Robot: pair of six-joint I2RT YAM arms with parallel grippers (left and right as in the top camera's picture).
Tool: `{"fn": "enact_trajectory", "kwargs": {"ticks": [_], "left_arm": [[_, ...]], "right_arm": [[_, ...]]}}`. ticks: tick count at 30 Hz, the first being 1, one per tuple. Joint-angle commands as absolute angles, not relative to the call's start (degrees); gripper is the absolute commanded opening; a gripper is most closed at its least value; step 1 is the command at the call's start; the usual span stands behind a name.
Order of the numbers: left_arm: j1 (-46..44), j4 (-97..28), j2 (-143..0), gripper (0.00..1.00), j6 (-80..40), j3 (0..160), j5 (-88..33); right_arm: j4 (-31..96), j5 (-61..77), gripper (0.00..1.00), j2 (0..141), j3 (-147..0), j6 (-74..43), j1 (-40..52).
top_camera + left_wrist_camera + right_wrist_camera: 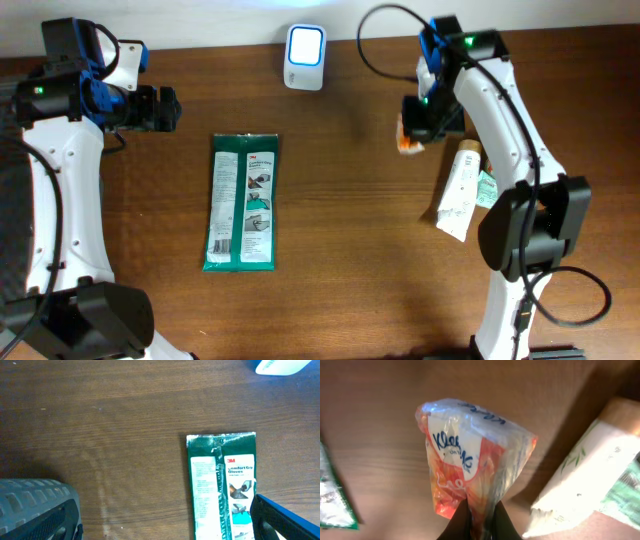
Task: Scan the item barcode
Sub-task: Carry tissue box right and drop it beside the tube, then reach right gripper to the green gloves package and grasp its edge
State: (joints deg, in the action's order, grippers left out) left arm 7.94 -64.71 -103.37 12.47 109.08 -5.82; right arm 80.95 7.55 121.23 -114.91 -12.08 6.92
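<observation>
My right gripper [481, 522] is shut on an orange and white Kleenex tissue pack [470, 457], pinching its lower edge and holding it above the table. From overhead the pack [408, 140] hangs under the right gripper [420, 115] at the back right. The white barcode scanner [304, 57] with its lit blue face stands at the table's back edge, left of the pack. My left gripper [160, 108] is open at the back left with nothing between its fingers; two dark fingers show in the left wrist view.
A green and white glove packet [243, 200] lies flat on the left half of the table, also visible as the glove packet [222, 487] in the left wrist view. A white tube box [458, 190] and a green wrapper [487, 187] lie on the right.
</observation>
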Motion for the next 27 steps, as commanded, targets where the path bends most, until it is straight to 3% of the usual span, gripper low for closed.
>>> {"fn": "enact_trajectory", "kwargs": {"ticks": [1,3,6,7,12,17,27], "left_arm": [[8.1,-64.6,-102.2,0.99,13.2,109.4,-6.4],[8.1,-64.6,-102.2,0.99,13.2,109.4,-6.4],[8.1,-64.6,-102.2,0.99,13.2,109.4,-6.4],[8.1,-64.6,-102.2,0.99,13.2,109.4,-6.4],[8.1,-64.6,-102.2,0.99,13.2,109.4,-6.4],[8.1,-64.6,-102.2,0.99,13.2,109.4,-6.4],[8.1,-64.6,-102.2,0.99,13.2,109.4,-6.4]], "right_arm": [[76.9,8.4,0.04,121.7,-106.5,-13.0,4.4],[75.4,8.3,0.11,121.7,-102.8,-13.0,3.3],[76.2,8.4,0.45,121.6,-101.5,-12.9,1.7],[76.6,8.4,0.49,121.5,-102.0,-12.9,1.4],[82.1,13.6,0.52,121.4,-113.1,-9.3,2.7],[76.3,25.1,0.56,121.7,-115.0,-9.1,9.8],[57.1,21.7,0.73,131.6,-112.5,-30.7,30.2]]}}
